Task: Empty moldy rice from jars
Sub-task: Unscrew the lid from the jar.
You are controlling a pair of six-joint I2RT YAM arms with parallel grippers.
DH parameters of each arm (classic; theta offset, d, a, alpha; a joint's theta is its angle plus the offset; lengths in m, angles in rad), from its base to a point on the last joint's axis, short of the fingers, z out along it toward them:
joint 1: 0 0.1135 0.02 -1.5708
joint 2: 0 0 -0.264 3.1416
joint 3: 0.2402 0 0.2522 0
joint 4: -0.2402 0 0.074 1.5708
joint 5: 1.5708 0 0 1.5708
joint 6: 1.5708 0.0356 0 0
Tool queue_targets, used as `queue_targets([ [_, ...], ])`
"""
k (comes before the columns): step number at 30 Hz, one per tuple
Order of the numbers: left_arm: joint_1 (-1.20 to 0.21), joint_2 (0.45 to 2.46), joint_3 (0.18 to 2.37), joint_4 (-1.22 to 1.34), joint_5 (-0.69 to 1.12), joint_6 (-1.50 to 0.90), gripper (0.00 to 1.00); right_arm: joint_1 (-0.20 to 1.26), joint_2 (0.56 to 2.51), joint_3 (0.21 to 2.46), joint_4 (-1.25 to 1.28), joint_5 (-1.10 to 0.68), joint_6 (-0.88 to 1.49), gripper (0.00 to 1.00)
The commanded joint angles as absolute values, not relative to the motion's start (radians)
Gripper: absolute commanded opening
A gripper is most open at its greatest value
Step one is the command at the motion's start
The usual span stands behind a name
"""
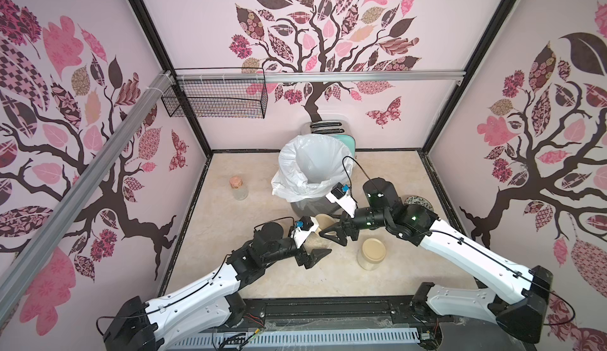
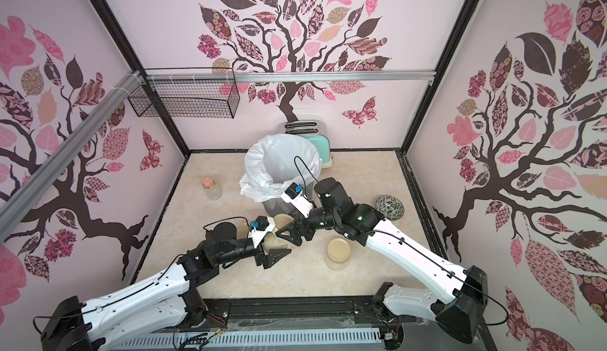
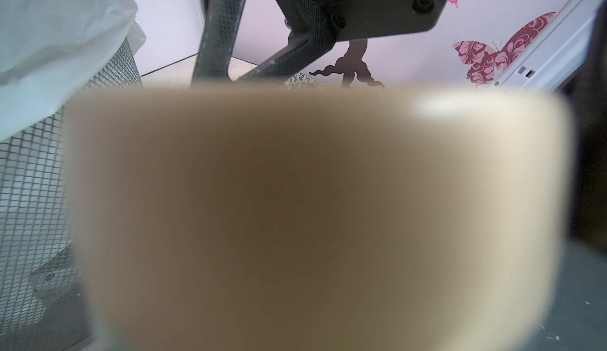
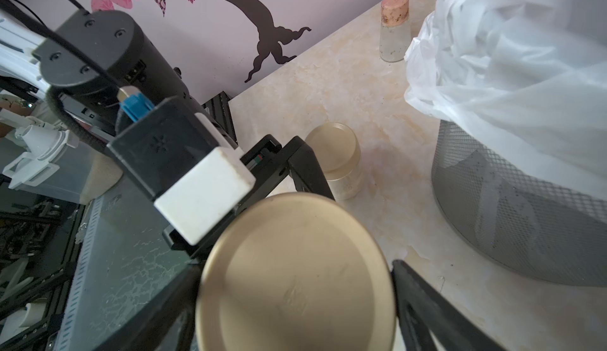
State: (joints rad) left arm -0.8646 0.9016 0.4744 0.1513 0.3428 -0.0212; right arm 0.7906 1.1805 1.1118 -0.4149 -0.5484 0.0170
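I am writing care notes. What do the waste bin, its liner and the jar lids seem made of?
Waste bin: grey, probably metal mesh, matt; the open grid shows. Liner: thin white plastic film, slightly glossy and translucent; it crumples. Jar lids: beige, smooth satin sheen with faint scuffs; painted metal or plastic, I cannot tell which.

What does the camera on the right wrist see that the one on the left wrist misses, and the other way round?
Only the right wrist view: the cork-stoppered flask and a second lidded jar. Only the left wrist view: the patterned bowl, small in the distance, and a butterfly decal. Both: the beige lid close up, blurred in the left wrist view, and the mesh bin with its white bag.
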Motion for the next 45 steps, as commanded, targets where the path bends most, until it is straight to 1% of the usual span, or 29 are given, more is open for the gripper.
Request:
queue_targets([
  [1, -0.867, 0.893, 0.533, 0.272, 0.357, -0.014, 0.59, 0.801, 1.183, 1.144, -0.419, -0.59, -0.012, 0.82],
  [5, -0.867, 0.889, 0.537, 0.27, 0.357, -0.017, 0.59, 0.802, 1.183, 1.126, -0.426, -0.624, -0.047, 0.78],
  [12, -0.867, 0.859, 0.537, 0.243, 0.364, -0.017, 0.59, 0.801, 1.152, 1.048, -0.395, -0.689, -0.173, 0.78],
  [15, -0.867, 0.843, 0.537, 0.232, 0.369, -0.02, 0.59, 0.797, 1.138, 1.017, -0.372, -0.722, -0.231, 0.79],
  [19, -0.865, 0.826, 0.539, 0.214, 0.382, -0.023, 0.59, 0.758, 1.121, 0.984, -0.321, -0.813, -0.282, 0.8],
  [22, -0.864, 0.814, 0.544, 0.201, 0.396, -0.025, 0.59, 0.732, 1.108, 0.965, -0.299, -0.87, -0.325, 0.83],
  [25, -0.861, 0.813, 0.549, 0.193, 0.419, -0.025, 0.59, 0.726, 1.113, 0.964, -0.304, -0.92, -0.367, 0.85],
  [29, -0.856, 0.818, 0.559, 0.19, 0.453, -0.031, 0.59, 0.727, 1.138, 0.977, -0.336, -0.968, -0.419, 0.86],
  [33, -0.853, 0.816, 0.567, 0.182, 0.46, -0.03, 0.58, 0.727, 1.146, 0.99, -0.367, -0.931, -0.459, 0.88],
  [37, -0.849, 0.815, 0.569, 0.171, 0.451, -0.017, 0.58, 0.726, 1.14, 1.004, -0.364, -0.888, -0.427, 0.99],
  [42, -0.844, 0.815, 0.554, 0.18, 0.444, -0.021, 0.58, 0.727, 1.114, 1.005, -0.35, -0.838, -0.366, 0.99],
  [45, -0.842, 0.813, 0.549, 0.178, 0.422, -0.016, 0.58, 0.726, 1.087, 1.012, -0.338, -0.774, -0.292, 1.0],
])
